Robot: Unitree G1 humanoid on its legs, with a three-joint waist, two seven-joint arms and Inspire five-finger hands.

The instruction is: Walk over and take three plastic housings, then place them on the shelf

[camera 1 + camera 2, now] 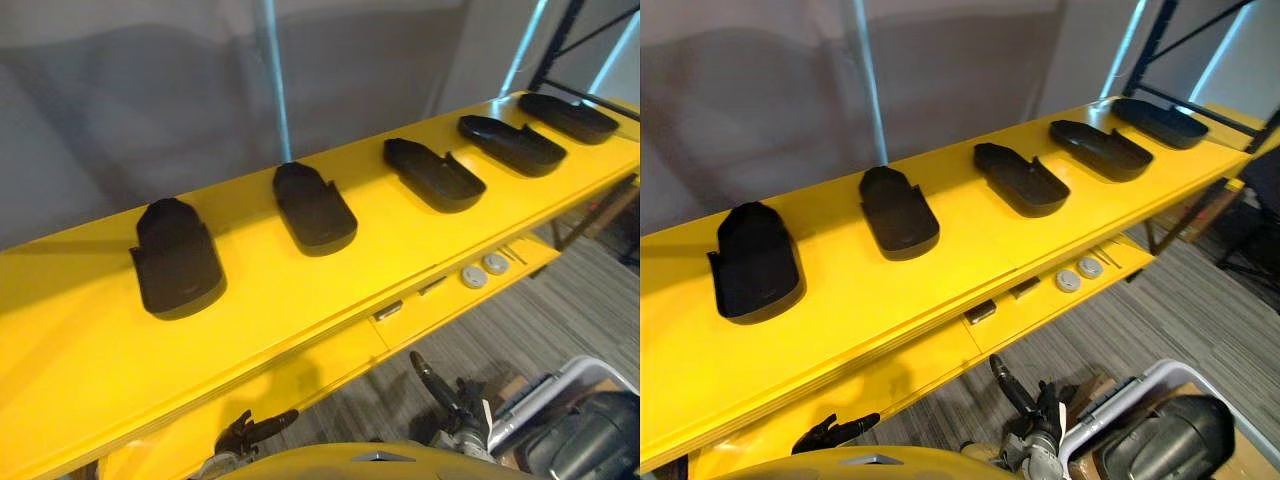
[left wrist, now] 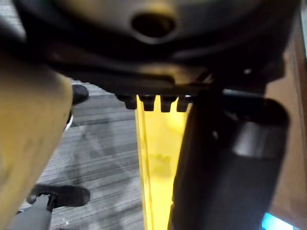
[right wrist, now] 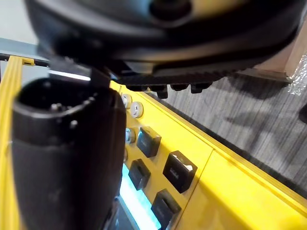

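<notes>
Faces the yellow counter (image 1: 300, 290); five black plastic housings in a row along it, none lifted yet; nearest housing (image 1: 178, 258) off to the left, second housing (image 1: 314, 208) close to dead ahead, third housing (image 1: 434, 173) to the right, then fourth housing (image 1: 511, 144) and fifth housing (image 1: 567, 117) strung out toward the far right end; all flat on the counter, well apart from one another, room for fingers on either flank; long axis of each set across the counter, front edge toward back wall, slanting further rightward the farther along the row. Left hand (image 1: 250, 432) low, under the line of the counter's front edge, fingers loose and near straight, grasping nothing; right hand (image 1: 1035, 410) just as low on the other side, relaxed too, empty. Comes down to this, by the look of it: housings up and forward of both hands, above that edge; left hand below the gap between nearest housing and second housing, right hand roughly below the third housing; so probably a lift-and-reach, left for the near pair, right for the third; likely a grip across the narrow width rather than along the length; worth minding the front lip on the way up.
</notes>
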